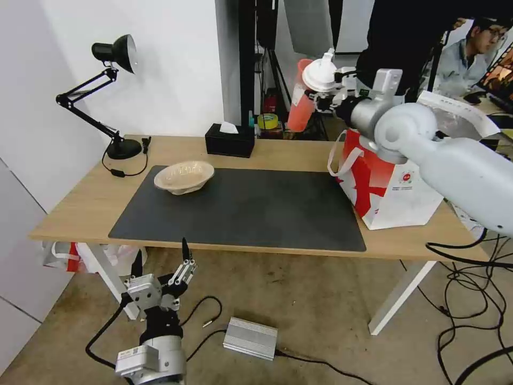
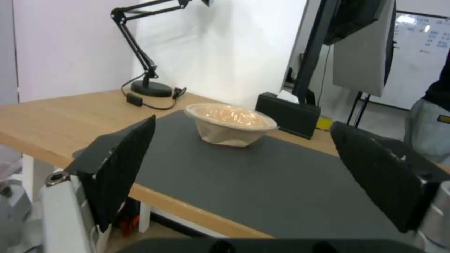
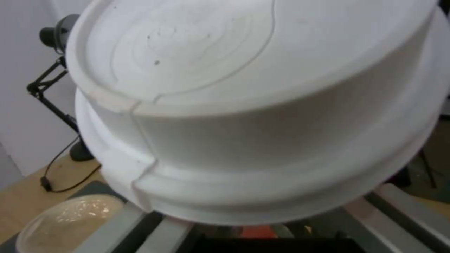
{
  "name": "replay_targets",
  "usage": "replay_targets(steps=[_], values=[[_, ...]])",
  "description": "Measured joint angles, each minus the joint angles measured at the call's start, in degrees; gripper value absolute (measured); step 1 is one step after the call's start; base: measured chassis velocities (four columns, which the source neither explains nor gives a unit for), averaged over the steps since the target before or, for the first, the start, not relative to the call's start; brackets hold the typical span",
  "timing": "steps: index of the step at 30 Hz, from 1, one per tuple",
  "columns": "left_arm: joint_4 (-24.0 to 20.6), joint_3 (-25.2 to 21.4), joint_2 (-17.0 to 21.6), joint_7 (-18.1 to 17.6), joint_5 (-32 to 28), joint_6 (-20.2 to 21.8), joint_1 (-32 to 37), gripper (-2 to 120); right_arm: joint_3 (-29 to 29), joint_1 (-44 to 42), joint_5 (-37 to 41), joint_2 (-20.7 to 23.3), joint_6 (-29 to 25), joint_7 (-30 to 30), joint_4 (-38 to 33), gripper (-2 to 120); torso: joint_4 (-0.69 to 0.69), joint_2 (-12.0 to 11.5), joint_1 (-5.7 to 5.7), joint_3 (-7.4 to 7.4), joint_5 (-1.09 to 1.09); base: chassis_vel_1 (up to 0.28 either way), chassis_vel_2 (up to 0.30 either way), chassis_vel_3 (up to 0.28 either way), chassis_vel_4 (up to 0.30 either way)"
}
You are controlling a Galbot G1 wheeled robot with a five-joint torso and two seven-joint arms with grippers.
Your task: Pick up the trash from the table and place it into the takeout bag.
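The red cup, tilted with its white lid toward the camera, is held clamped in the right gripper, raised beyond the table's far edge, near the bag. The left gripper is parked below the near edge, fingers spread and empty. The beige bowl sits on the mat.

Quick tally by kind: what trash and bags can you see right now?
Red drink cup with white dome lid, held tilted by the right gripper: 1
Shallow beige pulp bowl: 1
Red-and-white takeout bag: 1
Total: 3
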State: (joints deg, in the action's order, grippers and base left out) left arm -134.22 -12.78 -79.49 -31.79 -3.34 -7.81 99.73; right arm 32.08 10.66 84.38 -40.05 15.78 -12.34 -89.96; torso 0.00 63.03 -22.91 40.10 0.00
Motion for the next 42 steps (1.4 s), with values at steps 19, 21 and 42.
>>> replay_targets(steps=[19, 21, 42], values=[[-0.4, 0.5, -0.6, 0.1, 0.9, -0.1, 0.2, 100, -7.4, -5.3, 0.6, 8.3, 0.0, -0.6, -3.1, 3, 0.00, 0.0, 0.00, 0.00, 0.01, 0.000, 0.000, 0.000, 0.000], [-0.4, 0.5, -0.6, 0.1, 0.8, -0.1, 0.2, 100, -7.9, -5.7, 0.5, 8.8, 0.0, -0.3, -3.1, 3, 0.00, 0.0, 0.00, 0.00, 0.01, 0.000, 0.000, 0.000, 0.000], [-0.9, 0.6, -0.2, 0.1, 0.7, 0.0, 0.3, 100, -13.0, -8.3, -0.5, 12.4, -0.2, 2.1, 1.7, 3, 0.00, 0.0, 0.00, 0.00, 0.00, 0.000, 0.000, 0.000, 0.000]])
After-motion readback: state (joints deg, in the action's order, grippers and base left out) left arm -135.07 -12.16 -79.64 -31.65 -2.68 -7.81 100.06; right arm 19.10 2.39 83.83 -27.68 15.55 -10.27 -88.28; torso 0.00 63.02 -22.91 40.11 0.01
